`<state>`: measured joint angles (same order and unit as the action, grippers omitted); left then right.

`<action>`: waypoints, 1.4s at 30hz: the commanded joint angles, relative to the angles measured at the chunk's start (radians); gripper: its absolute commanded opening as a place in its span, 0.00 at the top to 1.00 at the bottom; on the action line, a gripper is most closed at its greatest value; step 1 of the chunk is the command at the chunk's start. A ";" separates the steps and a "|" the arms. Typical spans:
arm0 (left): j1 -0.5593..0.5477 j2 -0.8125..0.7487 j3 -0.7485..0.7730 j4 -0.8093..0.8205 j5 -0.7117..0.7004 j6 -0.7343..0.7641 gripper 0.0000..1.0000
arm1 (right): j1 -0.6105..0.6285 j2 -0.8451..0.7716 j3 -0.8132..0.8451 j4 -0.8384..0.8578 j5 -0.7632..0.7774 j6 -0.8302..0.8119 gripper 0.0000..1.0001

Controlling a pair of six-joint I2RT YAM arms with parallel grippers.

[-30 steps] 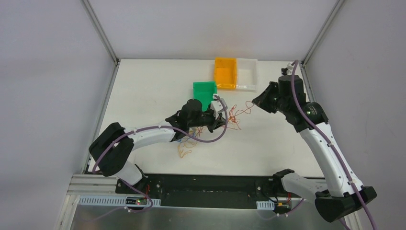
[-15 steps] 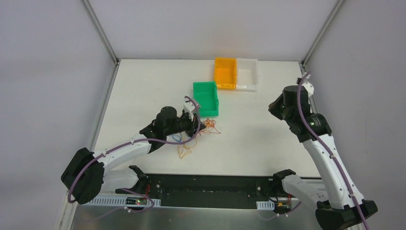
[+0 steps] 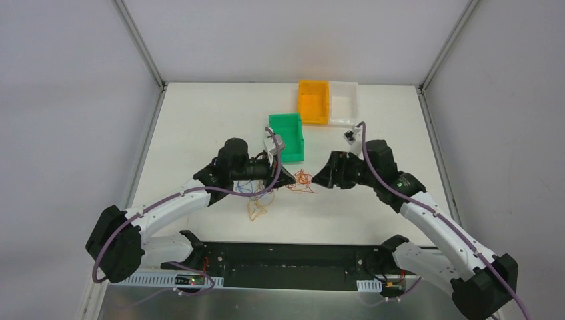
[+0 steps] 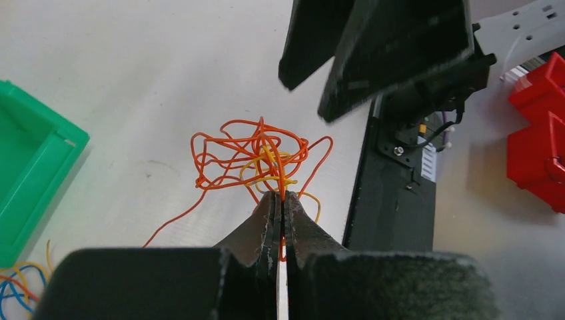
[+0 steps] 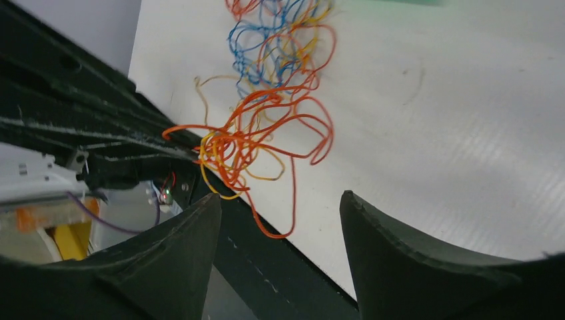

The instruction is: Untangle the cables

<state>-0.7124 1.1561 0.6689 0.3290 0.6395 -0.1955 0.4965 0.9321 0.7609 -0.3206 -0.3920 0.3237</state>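
Now the left gripper (image 4: 280, 199) is clamped on a strand of the orange cables (image 4: 246, 155), whose knot hangs in the air (image 3: 200, 120) just beyond its tips — between the two grippers. Opposite, the right gripper (image 5: 281, 198) stands spread and empty, near but not touching.

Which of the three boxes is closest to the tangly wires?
The green box, just behind the orange wire tangle. The orange box and white box sit side by side farther back.

Just behind cables (image 3: 303, 180), green bin (image 3: 293, 157) blocks; table (image 3: 333, 213) free in front.
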 commanded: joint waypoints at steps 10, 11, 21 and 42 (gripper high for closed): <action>0.007 0.005 0.131 -0.161 0.102 0.007 1.00 | 0.170 -0.103 -0.146 0.267 0.207 -0.056 0.28; 0.007 0.004 0.130 -0.166 0.103 0.008 1.00 | 0.171 -0.111 -0.161 0.277 0.218 -0.051 0.28; 0.007 -0.005 0.113 -0.155 0.129 0.021 0.98 | 0.181 -0.144 -0.351 0.636 0.185 -0.033 0.14; 0.004 0.036 0.166 -0.153 0.204 -0.014 1.00 | 0.268 0.006 -0.270 0.723 0.169 -0.169 0.62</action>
<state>-0.7116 1.1786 0.7849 0.1513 0.7952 -0.1963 0.7479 0.9169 0.4335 0.3145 -0.2214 0.1711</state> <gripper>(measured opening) 0.022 0.617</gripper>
